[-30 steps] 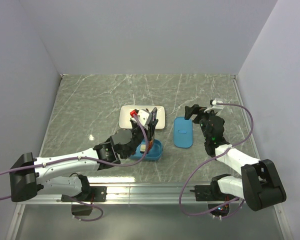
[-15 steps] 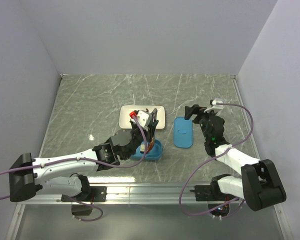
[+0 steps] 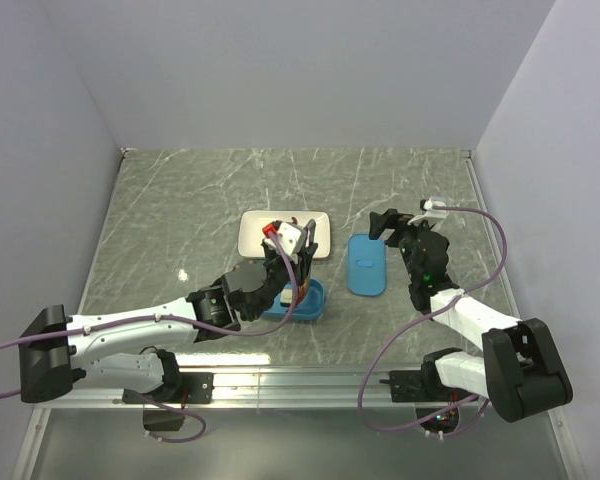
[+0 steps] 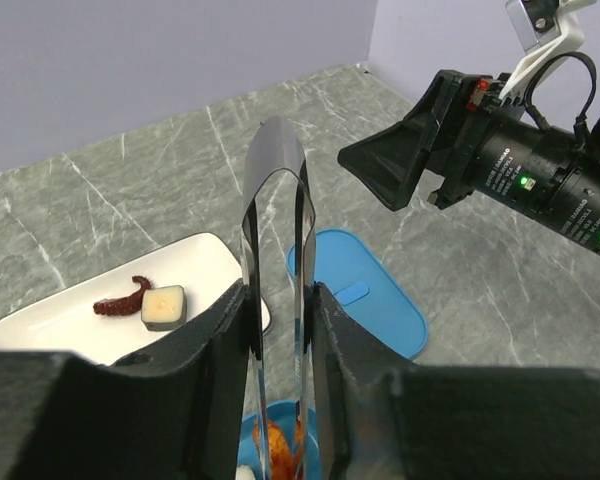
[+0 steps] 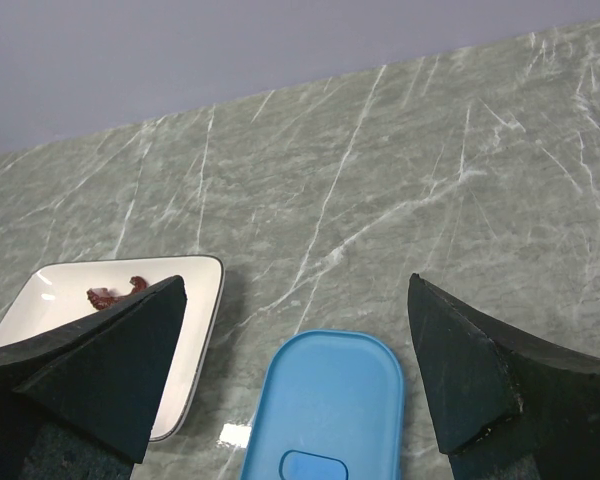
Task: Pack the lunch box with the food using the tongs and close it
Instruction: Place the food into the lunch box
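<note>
the left gripper (image 4: 278, 300) is clamped on the tongs (image 4: 275, 200), its two black fingers pressing the thin metal legs in from either side so that they run close together and almost parallel. the tongs stand upright, their bend at the top and their tips down inside the lunch box (image 3: 317, 300), which sits on the marbled table (image 3: 180, 200) just in front of the white plate (image 3: 252, 236). in the left wrist view an orange-red piece (image 4: 280, 440) lies at the tong tips within the blue box; whether the tips pinch it cannot be told, as the bottom edge of the view cuts it off. on the plate lie a dark red piece (image 4: 120, 298), curved, and a whitish cube (image 4: 163, 307) just beside it, touching or nearly so. the lid (image 3: 366, 265) lies flat on the table to the right of the box and plate, apart from both, its small tab facing up. the right gripper (image 5: 292, 290) hovers above the far end of the lid with its jaws spread wide and nothing between them, pointing towards the far side of the table and well apart from the left gripper.
</note>
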Tool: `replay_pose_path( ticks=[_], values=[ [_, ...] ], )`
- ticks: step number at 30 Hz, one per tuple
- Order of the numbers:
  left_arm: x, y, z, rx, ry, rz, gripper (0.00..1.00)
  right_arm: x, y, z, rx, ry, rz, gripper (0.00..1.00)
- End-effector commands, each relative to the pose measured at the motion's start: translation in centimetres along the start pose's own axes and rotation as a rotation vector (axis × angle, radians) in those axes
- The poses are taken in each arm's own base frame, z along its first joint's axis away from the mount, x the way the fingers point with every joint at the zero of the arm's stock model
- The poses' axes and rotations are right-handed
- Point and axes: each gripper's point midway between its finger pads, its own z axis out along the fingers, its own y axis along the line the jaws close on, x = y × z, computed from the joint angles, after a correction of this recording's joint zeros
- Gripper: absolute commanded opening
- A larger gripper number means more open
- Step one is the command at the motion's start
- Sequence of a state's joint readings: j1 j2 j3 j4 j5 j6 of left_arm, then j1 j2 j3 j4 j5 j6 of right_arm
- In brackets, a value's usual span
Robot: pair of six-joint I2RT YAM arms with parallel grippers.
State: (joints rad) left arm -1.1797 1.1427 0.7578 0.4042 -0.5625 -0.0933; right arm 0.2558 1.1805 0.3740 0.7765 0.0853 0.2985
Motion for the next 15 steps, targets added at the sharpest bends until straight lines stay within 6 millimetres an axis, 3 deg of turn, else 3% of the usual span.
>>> replay_pose_path(
  ticks=[1, 7, 15],
  values=[
    [-3.5, -0.9, 0.1, 0.023, -0.075, -0.055, 0.35, -2.2, 1.0, 0.3, -0.028, -0.062, 0.008, 0.98],
    [-3.6, -0.9, 0.1, 0.021, -0.081, -0.059, 0.41, -2.2, 1.0, 0.4, -0.028, -0.062, 0.010, 0.98],
    [-4.4, 0.7, 0.2, -0.063, -0.122, -0.052, 0.34, -2.2, 0.9, 0.4, -0.026, -0.061, 0.008, 0.98]
  ],
)
